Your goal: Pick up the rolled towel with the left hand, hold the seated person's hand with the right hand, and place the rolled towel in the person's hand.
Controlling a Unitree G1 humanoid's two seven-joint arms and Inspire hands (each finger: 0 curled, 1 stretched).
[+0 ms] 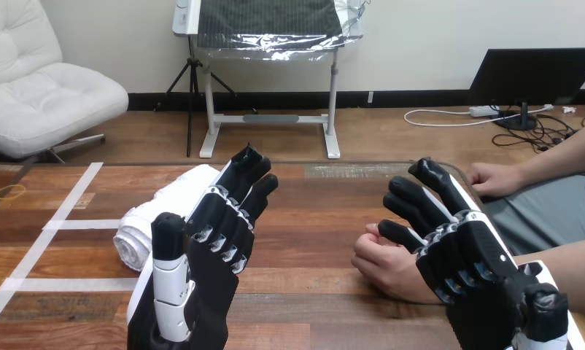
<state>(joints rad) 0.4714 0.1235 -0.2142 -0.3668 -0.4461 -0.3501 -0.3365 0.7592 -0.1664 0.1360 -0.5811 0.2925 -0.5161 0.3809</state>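
The rolled white towel point(155, 219) lies on the brown wooden table point(311, 219), at about nine o'clock from the table's middle, with its coiled end turned toward the near edge. Your robot's black-and-white left hand point(209, 248) is raised in front of it, fingers straight and released, grasping nothing; the towel shows past it at ten o'clock. The black-and-white right hand point(465, 255) is also released, its fingers stretched toward eleven o'clock. The person's hand point(384, 262) rests loosely curled on the table at nine o'clock of that right hand, partly behind it; you cannot tell whether they touch. A second hand of the person point(494, 179) rests at the table's edge at two o'clock.
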